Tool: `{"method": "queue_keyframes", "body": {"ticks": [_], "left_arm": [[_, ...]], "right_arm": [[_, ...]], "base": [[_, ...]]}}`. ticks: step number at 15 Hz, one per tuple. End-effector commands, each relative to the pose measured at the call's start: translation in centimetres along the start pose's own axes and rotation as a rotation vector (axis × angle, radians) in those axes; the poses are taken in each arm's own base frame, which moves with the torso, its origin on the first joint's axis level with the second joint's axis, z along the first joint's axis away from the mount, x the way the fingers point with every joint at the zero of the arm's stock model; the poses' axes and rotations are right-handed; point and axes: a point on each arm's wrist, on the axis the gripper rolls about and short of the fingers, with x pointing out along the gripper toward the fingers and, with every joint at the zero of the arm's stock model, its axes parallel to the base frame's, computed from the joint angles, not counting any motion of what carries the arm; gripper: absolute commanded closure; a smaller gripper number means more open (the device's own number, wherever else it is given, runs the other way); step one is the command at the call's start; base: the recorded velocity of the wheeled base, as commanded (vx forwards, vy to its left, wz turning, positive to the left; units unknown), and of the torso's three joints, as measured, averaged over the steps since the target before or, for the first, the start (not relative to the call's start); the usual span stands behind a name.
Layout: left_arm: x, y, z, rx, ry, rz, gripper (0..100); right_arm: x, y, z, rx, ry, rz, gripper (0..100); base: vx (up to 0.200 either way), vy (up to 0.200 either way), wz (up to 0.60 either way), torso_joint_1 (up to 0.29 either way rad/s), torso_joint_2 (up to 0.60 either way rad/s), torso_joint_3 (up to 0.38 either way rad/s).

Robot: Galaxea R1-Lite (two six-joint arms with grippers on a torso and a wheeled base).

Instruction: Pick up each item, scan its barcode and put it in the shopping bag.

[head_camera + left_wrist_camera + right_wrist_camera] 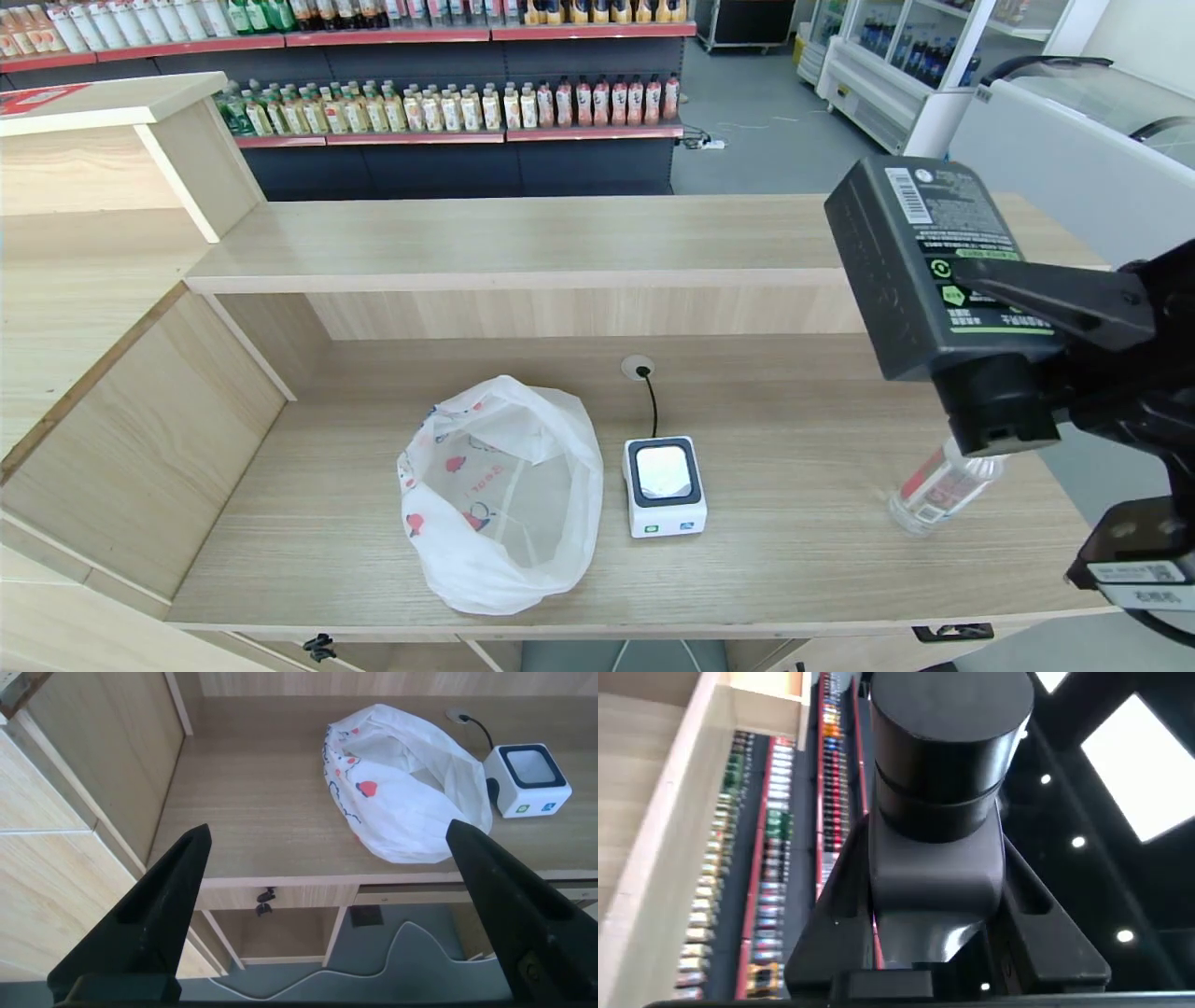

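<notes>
My right gripper (1013,313) is shut on a black flat bottle (920,252) with a black cap, held high over the right end of the counter. Its white barcode label (907,194) faces up towards the head camera. In the right wrist view the bottle (945,775) sits cap-first between the fingers (831,924). The white scanner (664,485) stands mid-counter, with the open white shopping bag (504,495) just to its left. A clear plastic bottle (943,485) stands on the counter at the right. My left gripper (327,840) hangs open and empty off the counter's front left, the bag (402,784) beyond it.
A raised wooden ledge (523,238) runs behind the counter (803,523), and a side wall (140,448) closes the left. The scanner's cable (651,401) runs back to a hole in the counter. Store shelves of bottles (448,107) stand behind.
</notes>
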Motion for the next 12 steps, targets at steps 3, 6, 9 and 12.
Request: {"method": "queue_keyframes", "body": {"ticks": [3,6,9,12], "left_arm": [[0.0,0.0,0.0,0.0,-0.001,0.0,0],[0.0,0.0,0.0,0.0,-0.002,0.0,0],[0.0,0.0,0.0,0.0,-0.001,0.001,0],[0.0,0.0,0.0,0.0,-0.001,0.001,0]], "right_arm": [[3.0,-1.3,3.2,-0.142,-0.091,-0.128,100],[3.8,-1.7,4.9,-0.264,-0.12,-0.175,100],[3.4,-1.6,6.8,-0.332,-0.159,-0.144,100],[3.9,-1.5,7.9,-0.347,-0.216,-0.151,100]], "base": [[0.0,0.0,0.0,0.0,0.0,0.0],[0.0,0.0,0.0,0.0,0.0,0.0],[0.0,0.0,0.0,0.0,0.0,0.0],[0.0,0.0,0.0,0.0,0.0,0.0]]}}
